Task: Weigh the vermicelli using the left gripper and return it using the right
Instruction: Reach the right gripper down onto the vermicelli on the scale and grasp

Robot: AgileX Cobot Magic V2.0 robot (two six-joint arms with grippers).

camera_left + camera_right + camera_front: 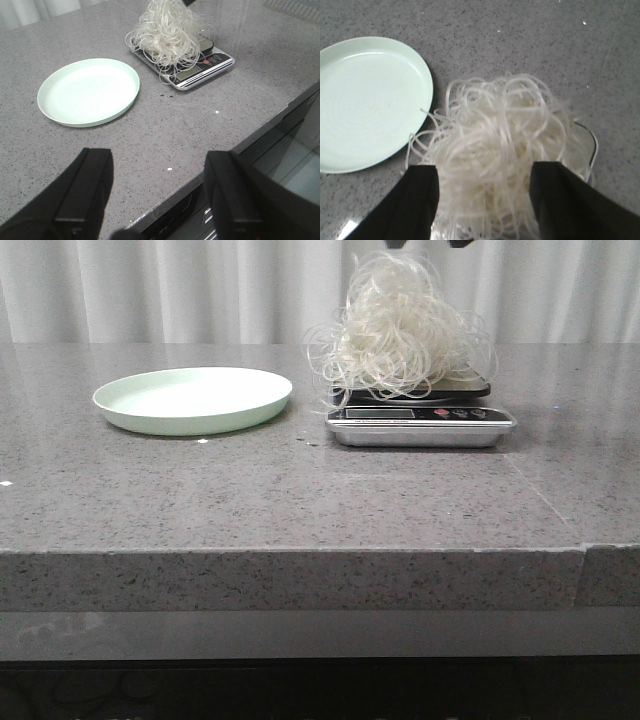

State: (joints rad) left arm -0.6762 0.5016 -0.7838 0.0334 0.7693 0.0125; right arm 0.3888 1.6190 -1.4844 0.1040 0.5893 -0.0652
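The vermicelli (400, 335) is a fluffy whitish tangle heaped on a small silver kitchen scale (420, 426) at the right of the grey stone table. It also shows in the left wrist view (167, 32) and the right wrist view (505, 135). My right gripper (485, 172) is open just above the heap, with strands between its two dark fingers (422, 200). Only a dark tip of it shows at the top of the front view (460, 243). My left gripper (160, 160) is open and empty, high over the table's front edge, far from the scale.
An empty pale green plate (193, 400) sits left of the scale, also in the left wrist view (88, 91) and the right wrist view (365, 100). White curtains hang behind the table. The table's front edge (240, 142) drops to a grey strip and a dark space.
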